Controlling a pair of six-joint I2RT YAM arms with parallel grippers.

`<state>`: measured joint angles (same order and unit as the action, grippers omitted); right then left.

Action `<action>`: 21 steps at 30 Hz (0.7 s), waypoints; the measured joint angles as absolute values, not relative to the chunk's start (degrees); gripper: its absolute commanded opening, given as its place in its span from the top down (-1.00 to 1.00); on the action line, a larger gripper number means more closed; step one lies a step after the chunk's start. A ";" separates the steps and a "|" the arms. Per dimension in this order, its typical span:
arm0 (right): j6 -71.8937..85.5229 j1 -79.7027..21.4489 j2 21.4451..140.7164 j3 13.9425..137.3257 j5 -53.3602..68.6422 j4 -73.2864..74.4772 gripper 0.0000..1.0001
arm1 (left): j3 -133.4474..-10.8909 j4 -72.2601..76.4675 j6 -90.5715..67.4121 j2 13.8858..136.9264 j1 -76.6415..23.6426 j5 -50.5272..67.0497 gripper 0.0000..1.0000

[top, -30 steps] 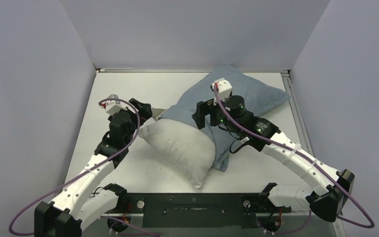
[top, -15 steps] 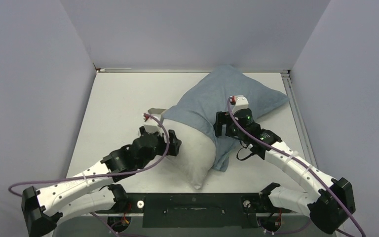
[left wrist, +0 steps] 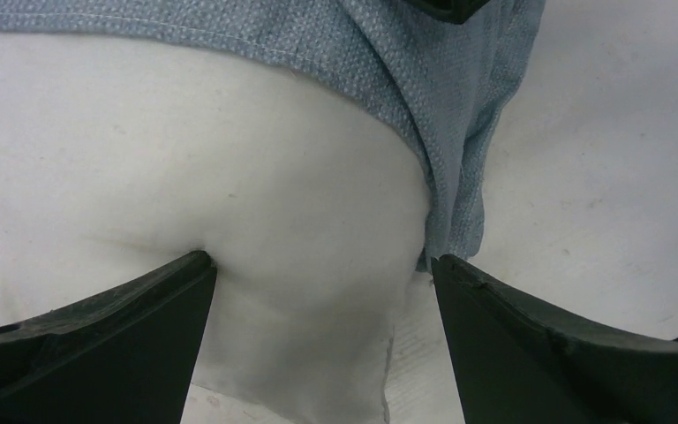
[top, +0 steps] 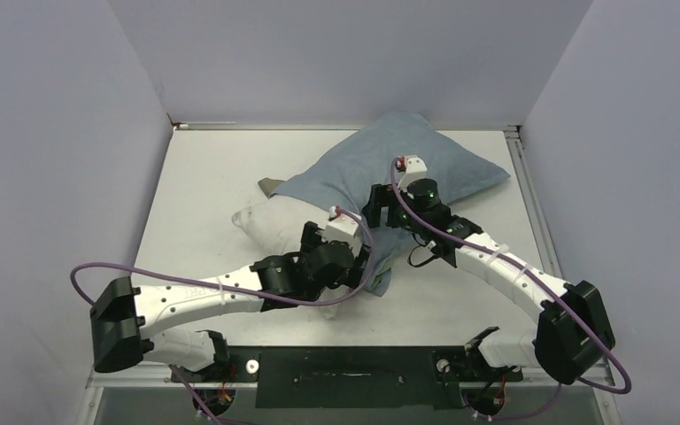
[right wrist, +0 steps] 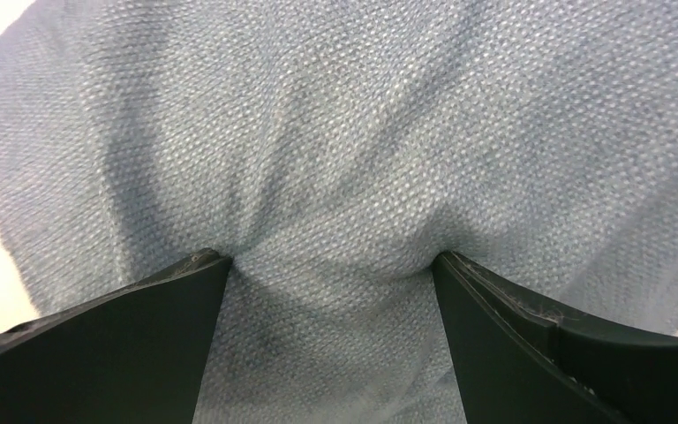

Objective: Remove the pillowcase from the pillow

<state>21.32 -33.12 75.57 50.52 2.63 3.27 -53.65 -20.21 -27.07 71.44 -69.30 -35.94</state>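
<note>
On the table (top: 195,168), the pillow (top: 266,223) shows its bare white end at the left. The rest is sheathed in the pillowcase (top: 345,173), which runs toward the far right corner, grey-blue face up. The left gripper (left wrist: 318,274) sits at the pillow's near edge, fingers spread wide. The white bulge lies between them, and the cloth hem is just inside the right finger. The right gripper (right wrist: 331,265), fingers likewise apart, presses into the pillowcase, with fabric puckered between the fingers but not clamped.
</note>
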 measured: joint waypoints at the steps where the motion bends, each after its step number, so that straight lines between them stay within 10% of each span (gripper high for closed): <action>1: 21.52 -33.01 74.46 50.09 2.76 3.31 -0.79 | -54.59 -20.60 -26.70 73.10 -69.30 -36.38 -0.93; 7: 23.05 -32.97 62.52 44.82 3.07 6.00 -0.79 | -57.28 -23.05 -25.43 80.77 -69.25 -38.41 -0.94; 17: 26.94 -32.97 50.94 33.23 7.38 11.40 -0.79 | -57.58 -23.14 -24.45 84.16 -67.99 -38.63 0.98; 21: 28.91 -32.97 51.57 28.21 10.70 10.50 -0.79 | -57.58 -22.90 -23.68 83.77 -67.42 -37.63 1.00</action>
